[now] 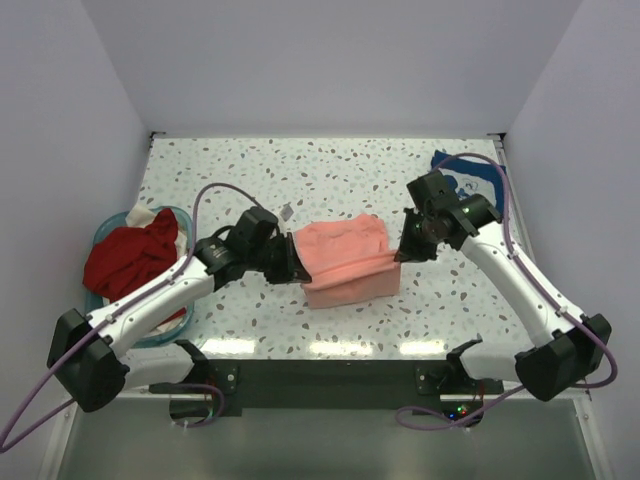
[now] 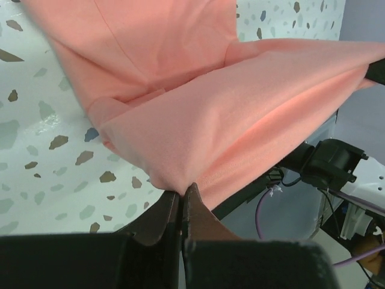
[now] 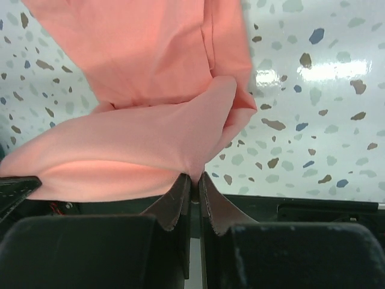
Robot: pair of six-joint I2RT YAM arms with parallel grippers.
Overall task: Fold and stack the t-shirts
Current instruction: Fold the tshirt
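Since the pink shirt (image 1: 345, 258) sags limp and looks light, edge pinches should suit it. The left end effector (image 2: 181, 194) and right end effector (image 3: 192, 179) each clamp a bunched edge.

Speckled terrazzo table (image 1: 400, 170): teal plastic basket (image 1: 104, 228) at the table's left edge; small pale scrap (image 1: 287, 211) near the table's middle; white walls (image 1: 330, 60) bounding the table.

LIGHT bright, even, overhead | GLARE white streaks on glossy speckled terrazzo tabletop (image 1: 340, 347) near edge, 2 patches in right wrist view | SHADOW soft, faint under salmon-pink cloth t-shirt (image 1: 345, 260) | FOCUS top view sharp; black left gripper (image 2: 182, 191) and black right gripper (image 3: 194, 179) soft close-up
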